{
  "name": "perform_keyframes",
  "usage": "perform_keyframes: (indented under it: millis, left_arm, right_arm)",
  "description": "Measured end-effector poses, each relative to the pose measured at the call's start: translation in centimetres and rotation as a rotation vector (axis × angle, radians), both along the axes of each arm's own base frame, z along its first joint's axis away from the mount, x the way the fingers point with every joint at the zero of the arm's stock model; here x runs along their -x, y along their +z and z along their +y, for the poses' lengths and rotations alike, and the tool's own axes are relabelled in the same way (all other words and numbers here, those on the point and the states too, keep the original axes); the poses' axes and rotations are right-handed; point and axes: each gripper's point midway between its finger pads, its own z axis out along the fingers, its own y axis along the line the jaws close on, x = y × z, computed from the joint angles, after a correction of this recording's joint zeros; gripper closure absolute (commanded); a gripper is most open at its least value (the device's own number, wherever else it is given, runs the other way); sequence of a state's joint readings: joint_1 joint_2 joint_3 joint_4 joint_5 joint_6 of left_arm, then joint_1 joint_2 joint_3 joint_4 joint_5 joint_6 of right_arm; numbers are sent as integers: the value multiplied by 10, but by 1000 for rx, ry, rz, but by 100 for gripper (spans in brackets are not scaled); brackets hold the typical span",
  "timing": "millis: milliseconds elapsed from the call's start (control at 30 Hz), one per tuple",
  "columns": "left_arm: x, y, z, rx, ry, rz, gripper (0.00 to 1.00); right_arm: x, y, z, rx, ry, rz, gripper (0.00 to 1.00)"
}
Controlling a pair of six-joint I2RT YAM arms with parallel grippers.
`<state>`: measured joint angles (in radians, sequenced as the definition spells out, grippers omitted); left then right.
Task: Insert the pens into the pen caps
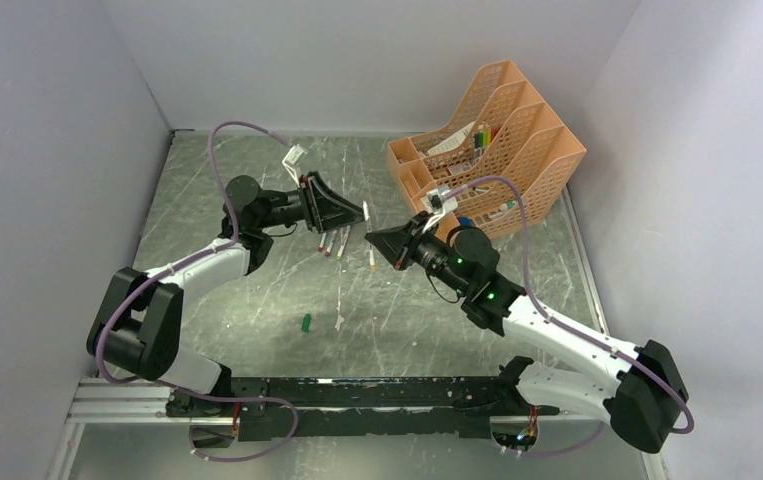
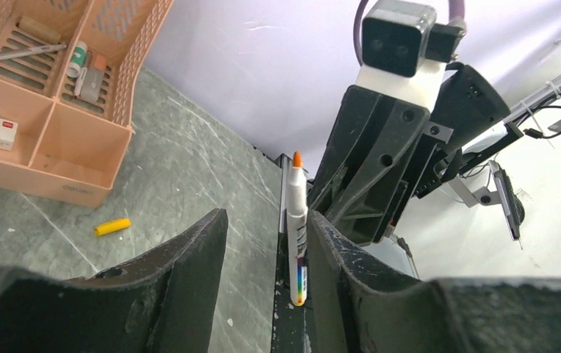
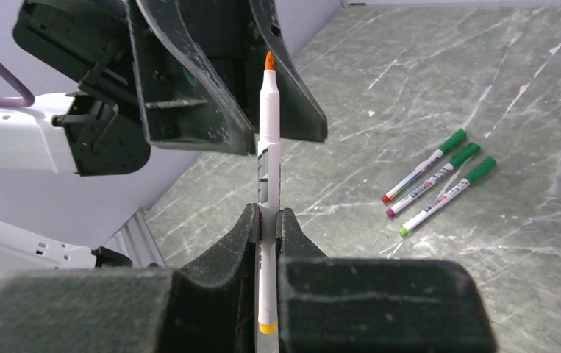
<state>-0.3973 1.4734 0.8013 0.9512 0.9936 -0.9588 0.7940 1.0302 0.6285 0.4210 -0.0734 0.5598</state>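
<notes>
My right gripper (image 3: 268, 213) (image 1: 371, 238) is shut on a white pen (image 3: 268, 165) with an orange tip, holding it upright by its lower half. The same pen (image 2: 296, 228) (image 1: 372, 260) stands between the open jaws of my left gripper (image 2: 266, 220) (image 1: 361, 213), close against that gripper's right finger (image 2: 332, 250); the left finger is apart from it. Three white pens with dark green caps (image 3: 467, 153) lie side by side on the table (image 1: 331, 242). One loose green cap (image 1: 306, 322) lies nearer the arm bases.
An orange mesh desk organiser (image 1: 492, 140) (image 2: 49, 118) stands at the back right with markers and small items in it. A yellow cap (image 2: 112, 226) lies on the table near it. Grey walls close in the marbled table on three sides.
</notes>
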Motion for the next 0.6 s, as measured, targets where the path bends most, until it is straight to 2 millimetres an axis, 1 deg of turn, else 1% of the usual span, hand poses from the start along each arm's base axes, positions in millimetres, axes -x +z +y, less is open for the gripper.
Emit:
perform_keyframes:
  millis: [133, 233, 267, 300, 367, 400, 500, 600]
  left_arm:
    - [5, -2, -6, -10, -16, 3, 52]
    - [10, -2, -12, -14, -37, 0, 62]
    - [12, -2, -14, -16, -43, 0, 63]
    - [13, -1, -16, -19, -48, -1, 70]
    - [14, 0, -18, -22, -54, -3, 88]
    - [14, 1, -19, -24, -57, -5, 92]
    - [13, 2, -20, -31, -57, -4, 93]
    - [14, 1, -21, -38, -58, 1, 93]
  right_arm:
    - [1, 5, 4, -2, 9, -15, 100]
    - [1, 2, 8, 8, 19, -14, 100]
    - [1, 1, 10, 10, 22, -13, 100]
    - [2, 0, 10, 12, 26, -13, 100]
    - [2, 0, 11, 13, 28, -13, 100]
    - [2, 0, 12, 13, 29, -14, 100]
    - [0, 0, 11, 20, 21, -18, 100]
    - [0, -1, 11, 25, 21, -22, 77]
